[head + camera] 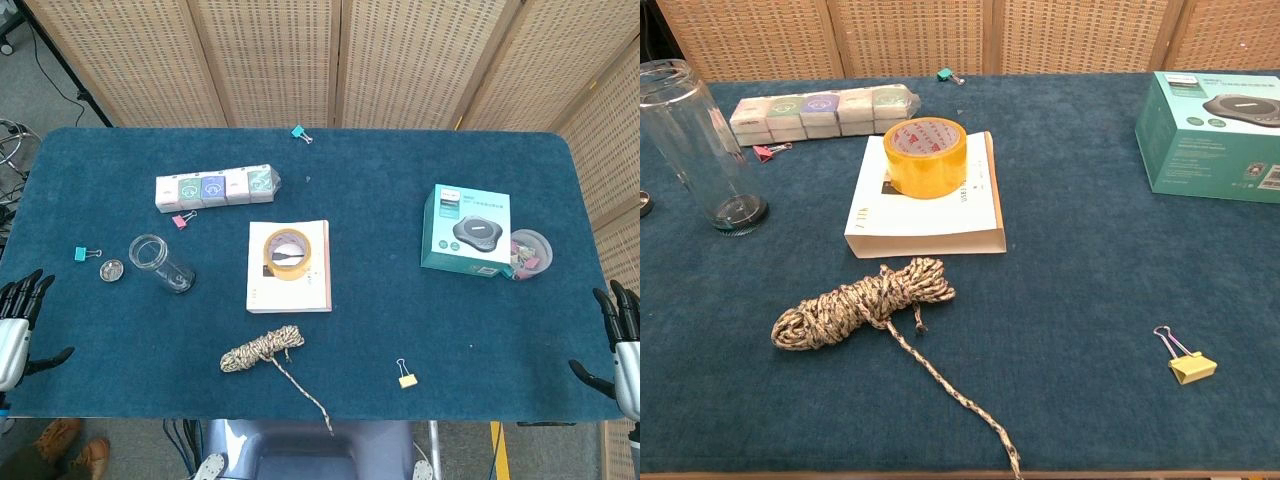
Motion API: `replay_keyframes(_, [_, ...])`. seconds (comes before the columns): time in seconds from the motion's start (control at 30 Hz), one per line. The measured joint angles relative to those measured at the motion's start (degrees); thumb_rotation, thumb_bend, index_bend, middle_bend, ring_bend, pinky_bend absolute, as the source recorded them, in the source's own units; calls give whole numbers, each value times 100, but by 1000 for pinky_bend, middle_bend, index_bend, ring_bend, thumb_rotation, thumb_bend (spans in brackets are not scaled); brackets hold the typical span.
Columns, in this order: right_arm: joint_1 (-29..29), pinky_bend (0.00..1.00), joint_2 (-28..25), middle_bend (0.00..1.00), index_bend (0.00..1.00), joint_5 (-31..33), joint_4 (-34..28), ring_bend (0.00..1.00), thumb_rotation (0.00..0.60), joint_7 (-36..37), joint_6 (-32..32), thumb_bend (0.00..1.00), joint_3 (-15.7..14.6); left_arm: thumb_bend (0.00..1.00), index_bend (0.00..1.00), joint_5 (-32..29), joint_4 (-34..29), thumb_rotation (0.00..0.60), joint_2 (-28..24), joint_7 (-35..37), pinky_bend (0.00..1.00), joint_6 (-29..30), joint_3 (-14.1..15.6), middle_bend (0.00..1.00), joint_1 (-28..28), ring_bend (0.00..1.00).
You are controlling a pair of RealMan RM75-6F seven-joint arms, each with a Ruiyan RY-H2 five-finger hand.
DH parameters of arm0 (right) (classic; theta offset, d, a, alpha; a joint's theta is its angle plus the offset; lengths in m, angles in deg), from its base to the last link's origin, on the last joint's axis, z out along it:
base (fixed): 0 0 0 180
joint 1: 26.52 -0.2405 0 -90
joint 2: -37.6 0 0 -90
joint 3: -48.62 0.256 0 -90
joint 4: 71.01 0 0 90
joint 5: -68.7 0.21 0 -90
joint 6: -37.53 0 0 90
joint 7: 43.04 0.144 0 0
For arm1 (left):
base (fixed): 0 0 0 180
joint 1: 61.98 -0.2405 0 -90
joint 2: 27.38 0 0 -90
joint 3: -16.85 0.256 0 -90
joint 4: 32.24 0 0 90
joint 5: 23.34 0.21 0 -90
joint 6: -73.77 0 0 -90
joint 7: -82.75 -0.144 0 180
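My left hand (20, 320) hangs at the table's near left edge, fingers spread, holding nothing. My right hand (618, 345) sits at the near right edge, likewise spread and empty. Neither appears in the chest view. Closest to the left hand are a small metal lid (111, 269) and a teal binder clip. A clear tub of clips lies nearest the right hand. At the centre a yellow tape roll (288, 253) (926, 155) rests on a white booklet (290, 290) (930, 225). A coiled camouflage rope (262, 350) (860, 305) lies in front.
On the blue table (400, 320) are a row of small boxes (215, 187) (820, 108), a pink clip (183, 219), teal clips (86, 254) (300, 132), a teal product box (468, 230) (1215, 135) and a clear tub of clips (530, 252). Wicker screens stand behind.
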Motion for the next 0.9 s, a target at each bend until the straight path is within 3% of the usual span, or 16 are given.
replay_keyframes(0.33, [10, 0, -26, 0, 0, 21, -51, 0, 600, 181, -31, 0, -18, 75, 0, 84, 33, 600, -21, 111, 0, 79, -49, 0, -86, 0])
replay_keyframes(0.57, [16, 0, -54, 0, 0, 92, -82, 0, 600, 310, -48, 0, 6, 91, 1, -44, 152, 600, -27, 268, 0, -222, -156, 0, 34, 0])
replay_keyframes(0.77, [-7, 0, -65, 0, 0, 183, -71, 0, 600, 411, -158, 0, 19, 119, 158, -387, 592, 600, 109, 697, 0, -920, -401, 0, 378, 0])
replay_keyframes(0.9, [-33, 0, -53, 0, 0, 235, -61, 0, 600, 425, -237, 0, 20, 217, 299, -650, 1021, 600, 280, 948, 0, -1577, -567, 0, 704, 0])
